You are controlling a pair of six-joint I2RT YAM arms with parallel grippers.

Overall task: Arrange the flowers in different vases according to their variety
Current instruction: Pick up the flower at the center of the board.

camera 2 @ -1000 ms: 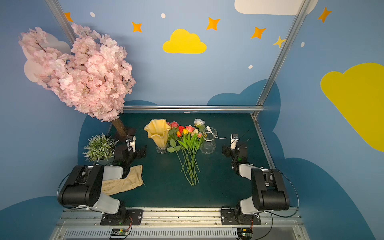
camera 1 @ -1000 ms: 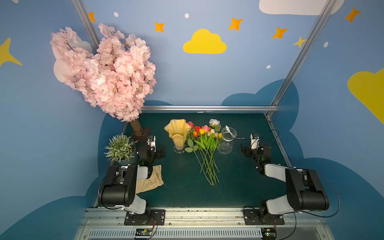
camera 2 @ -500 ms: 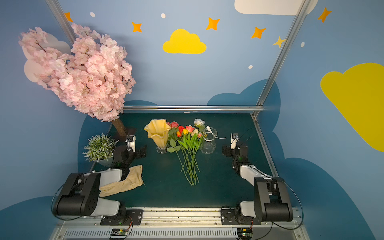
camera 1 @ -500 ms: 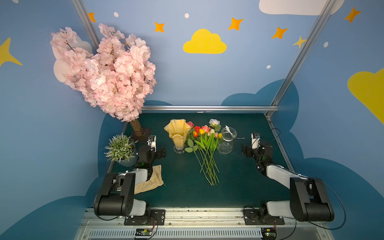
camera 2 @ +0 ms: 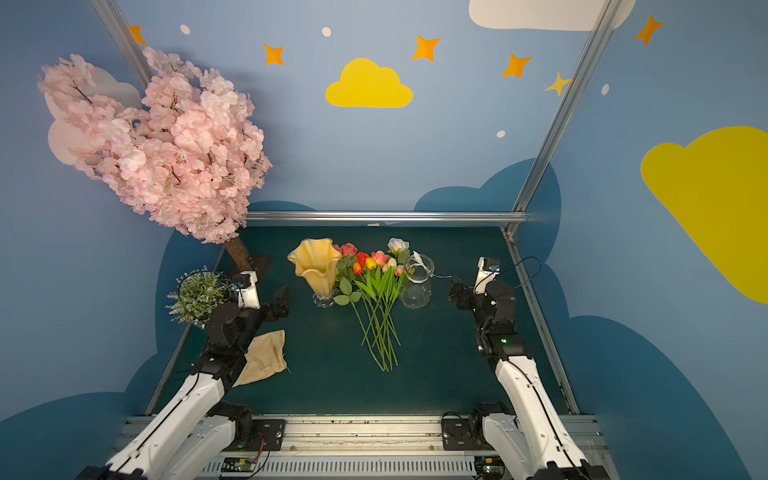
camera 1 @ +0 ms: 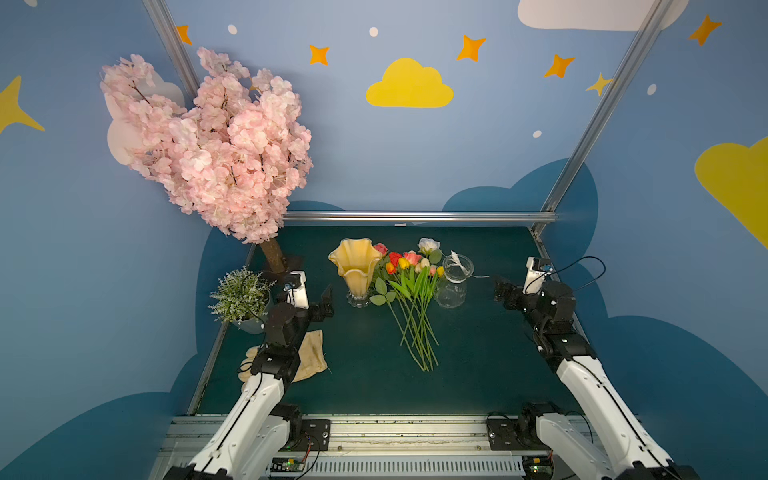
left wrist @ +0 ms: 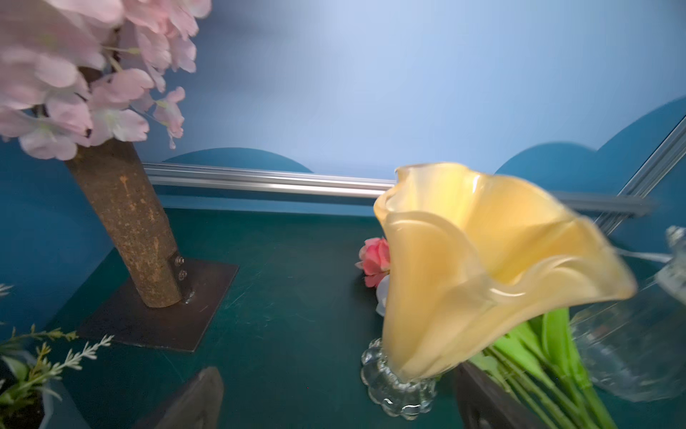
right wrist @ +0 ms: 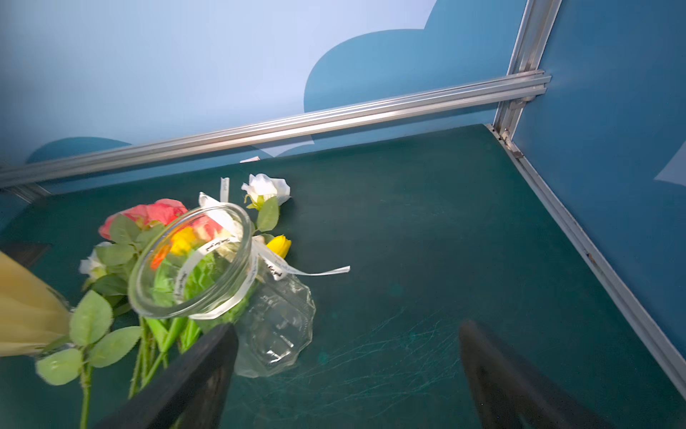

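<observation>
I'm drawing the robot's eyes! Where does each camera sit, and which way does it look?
Top views: high over the near edge, looking down at green-stemmed artificial flowers lying between a tall amber-yellow wavy-rimmed vase and a short clear glass jar; both arms, left claw, right claw show.
Left wrist: on the left arm, facing that yellow vase and a brown tree trunk; claw fingers show.
Right wrist: on the right arm, facing the jar; claw fingers show.
Shared: both wrist views catch the vase and flowers.
</observation>
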